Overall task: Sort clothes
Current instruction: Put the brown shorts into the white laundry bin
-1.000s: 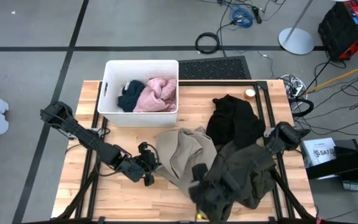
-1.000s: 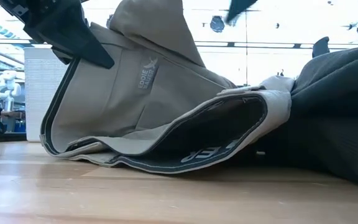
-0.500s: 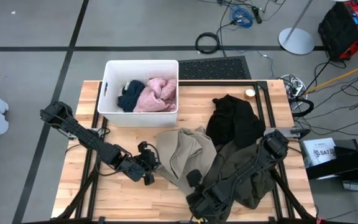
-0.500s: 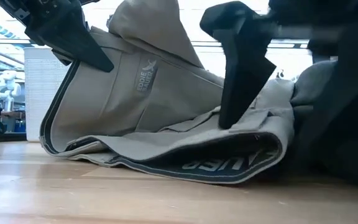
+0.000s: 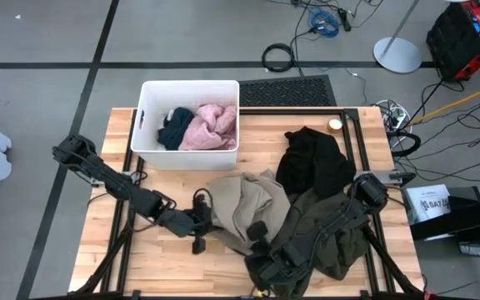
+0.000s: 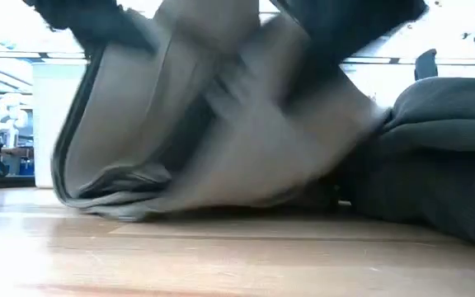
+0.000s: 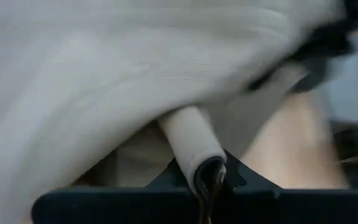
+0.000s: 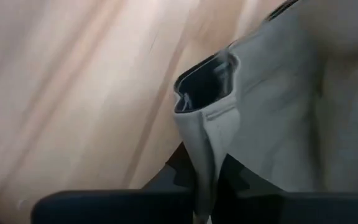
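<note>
Khaki fabric, soft and folded, is pinched by both grippers near the wooden tabletop's (image 5: 98,258) front edge: the left gripper (image 5: 200,225) clamps a rolled hem, the right gripper (image 5: 257,233) a dark-lined seam of the tan khaki garment (image 5: 244,204). Beside it, toward the right edge, the dark olive green garment (image 5: 327,229) lies crumpled, the black garment (image 5: 311,162) behind it. At the far left corner, a white plastic bin (image 5: 148,117) holds the navy garment (image 5: 173,129) and pale pink garment (image 5: 211,125). Cables (image 5: 323,21) trail across the grey floor beyond.
</note>
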Action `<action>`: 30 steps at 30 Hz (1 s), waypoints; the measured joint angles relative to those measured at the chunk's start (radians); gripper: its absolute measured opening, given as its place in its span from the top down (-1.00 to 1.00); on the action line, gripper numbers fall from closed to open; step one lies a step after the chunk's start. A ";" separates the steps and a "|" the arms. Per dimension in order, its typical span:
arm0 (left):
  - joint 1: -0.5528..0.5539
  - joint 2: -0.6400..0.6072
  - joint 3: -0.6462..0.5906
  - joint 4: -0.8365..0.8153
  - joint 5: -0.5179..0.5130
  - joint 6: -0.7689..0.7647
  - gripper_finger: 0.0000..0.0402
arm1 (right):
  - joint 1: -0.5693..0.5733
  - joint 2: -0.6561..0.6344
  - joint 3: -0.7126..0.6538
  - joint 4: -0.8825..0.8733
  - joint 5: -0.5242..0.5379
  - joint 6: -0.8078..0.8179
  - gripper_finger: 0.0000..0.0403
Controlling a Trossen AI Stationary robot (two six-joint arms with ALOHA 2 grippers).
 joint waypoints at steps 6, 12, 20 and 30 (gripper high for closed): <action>-0.001 -0.008 0.018 0.214 0.121 0.118 0.93 | -0.033 -0.004 0.181 0.091 -0.070 -0.125 0.94; -0.004 -0.009 0.039 0.213 0.216 0.099 0.93 | -0.034 -0.004 0.281 -0.013 0.037 -0.145 0.97; 0.042 -0.177 0.045 0.214 -0.039 0.044 0.93 | -0.066 -0.003 0.378 -0.050 0.056 -0.184 0.99; 0.009 -0.235 0.042 0.007 0.166 -0.063 0.93 | -0.091 0.000 0.494 -0.082 -0.149 -0.179 0.99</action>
